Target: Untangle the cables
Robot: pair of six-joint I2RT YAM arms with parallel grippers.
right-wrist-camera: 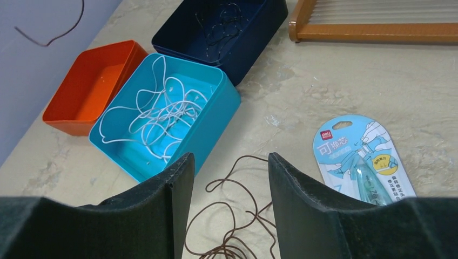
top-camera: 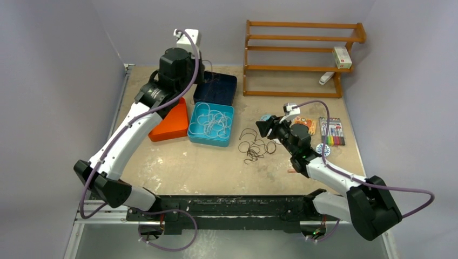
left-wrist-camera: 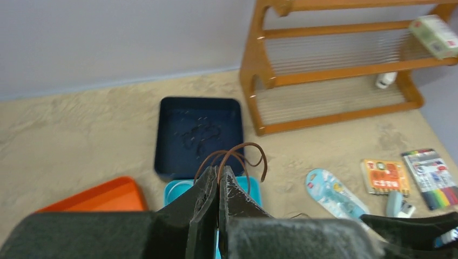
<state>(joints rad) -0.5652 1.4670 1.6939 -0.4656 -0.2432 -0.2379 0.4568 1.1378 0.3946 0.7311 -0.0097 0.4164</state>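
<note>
Left hand is clamped tight on one brown cable, held high near the navy tray, while the right hand, fingers apart, hangs over the brown tangle lying just ahead and below on the counter, right arm clearly nearer.

table: matt, mottled beige, rough like stone
rack: varnished wood, smooth, slight sheen
teal tray: smooth plastic, soft sheen
orange tray: smooth plastic
brown cables: thin matt cord
white cables: smooth, faintly glossy
pack: glossy clear plastic over printed card
right gripper: dark matt fingers, fine-grained
</note>
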